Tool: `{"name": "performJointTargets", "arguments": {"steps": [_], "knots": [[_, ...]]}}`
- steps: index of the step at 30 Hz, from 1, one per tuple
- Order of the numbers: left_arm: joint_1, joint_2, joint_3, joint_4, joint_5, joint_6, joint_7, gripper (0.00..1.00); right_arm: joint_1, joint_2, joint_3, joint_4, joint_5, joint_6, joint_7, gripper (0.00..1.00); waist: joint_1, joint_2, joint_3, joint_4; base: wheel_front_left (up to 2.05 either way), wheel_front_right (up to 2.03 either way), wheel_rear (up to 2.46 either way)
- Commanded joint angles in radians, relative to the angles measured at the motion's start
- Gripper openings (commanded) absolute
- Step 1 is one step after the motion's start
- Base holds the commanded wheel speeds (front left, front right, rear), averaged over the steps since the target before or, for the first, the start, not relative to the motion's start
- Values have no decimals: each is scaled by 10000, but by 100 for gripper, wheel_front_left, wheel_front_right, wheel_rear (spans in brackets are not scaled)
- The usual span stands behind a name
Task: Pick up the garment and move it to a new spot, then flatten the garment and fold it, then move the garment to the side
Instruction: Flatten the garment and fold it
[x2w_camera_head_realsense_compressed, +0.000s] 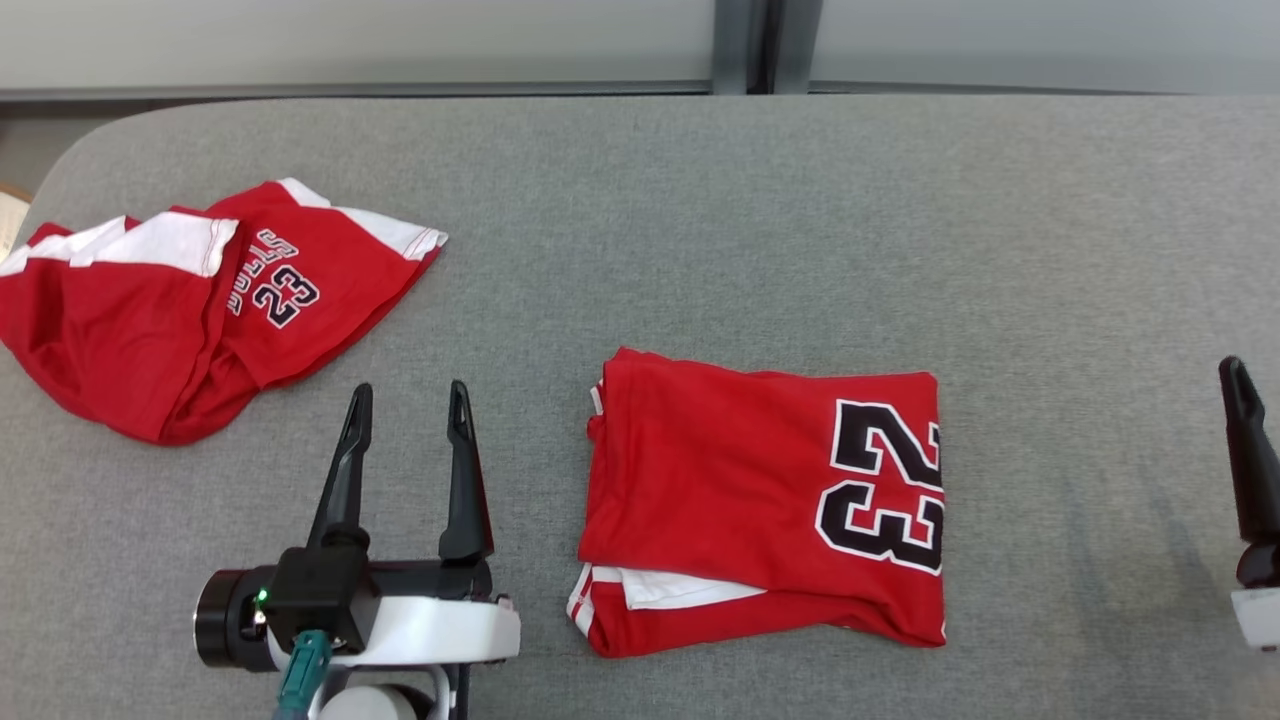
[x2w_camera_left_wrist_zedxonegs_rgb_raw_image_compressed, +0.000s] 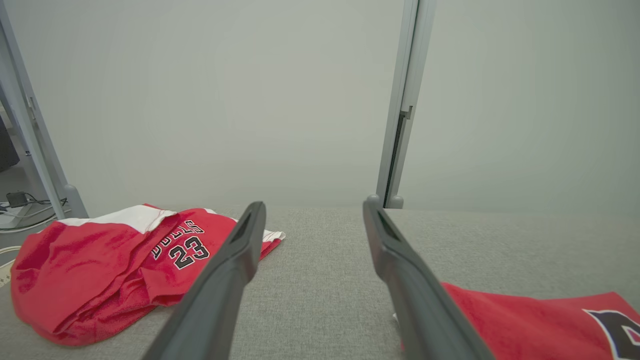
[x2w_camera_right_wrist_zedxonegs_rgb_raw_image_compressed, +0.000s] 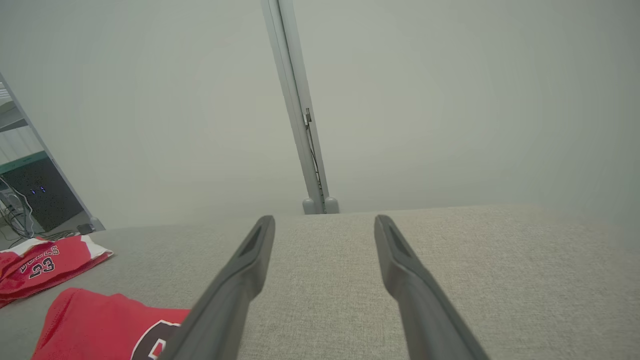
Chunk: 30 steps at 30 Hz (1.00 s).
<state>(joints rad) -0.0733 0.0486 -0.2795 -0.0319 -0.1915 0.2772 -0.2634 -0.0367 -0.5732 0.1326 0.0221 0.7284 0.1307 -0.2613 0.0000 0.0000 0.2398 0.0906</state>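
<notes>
A red garment with a black "23" lies folded into a neat rectangle on the grey table, near the middle front. Its edge shows at the lower right of the left wrist view and the lower left of the right wrist view. My left gripper hovers open just left of it, with nothing between its fingers. At the far right edge, one dark finger of my right gripper shows, well clear of the cloth; the right wrist view shows that gripper open and empty.
A second red and white jersey lies crumpled at the table's far left, also seen in the left wrist view and right wrist view. A grey wall with a vertical post stands behind the table.
</notes>
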Motion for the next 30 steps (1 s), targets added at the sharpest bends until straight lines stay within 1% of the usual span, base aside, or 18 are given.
{"name": "performJointTargets", "arguments": {"steps": [1,7,12,13,17,24,30], "knots": [[161,52,138,57,74,-101,-16,100,153,15,-60,34,-344,0,-46,100,0,0,-247,-184,0,0,0],[719,230,570,365,-4,-477,-16,100,558,391,-146,136,-1137,0,-46,100,0,0,-912,-449,0,0,0],[1191,389,832,595,-165,-777,-16,100,865,912,-243,180,-2076,0,-46,100,0,0,-1468,-590,0,0,0],[1191,389,832,595,-165,-777,-16,100,865,912,-243,180,-2076,0,-46,100,0,0,-1468,-590,0,0,0],[1524,485,983,713,-328,-994,-16,100,1176,1527,-423,191,-2635,0,-47,100,0,0,-1870,-660,0,0,0],[1956,518,1061,853,-475,-1169,-16,100,1635,2239,-468,384,-3303,-2,-47,100,0,0,-2346,-662,0,0,0],[2059,506,1036,938,-532,-1256,-16,100,1765,2367,-507,581,-3445,0,-47,100,0,0,-2429,-610,0,0,0]]}}
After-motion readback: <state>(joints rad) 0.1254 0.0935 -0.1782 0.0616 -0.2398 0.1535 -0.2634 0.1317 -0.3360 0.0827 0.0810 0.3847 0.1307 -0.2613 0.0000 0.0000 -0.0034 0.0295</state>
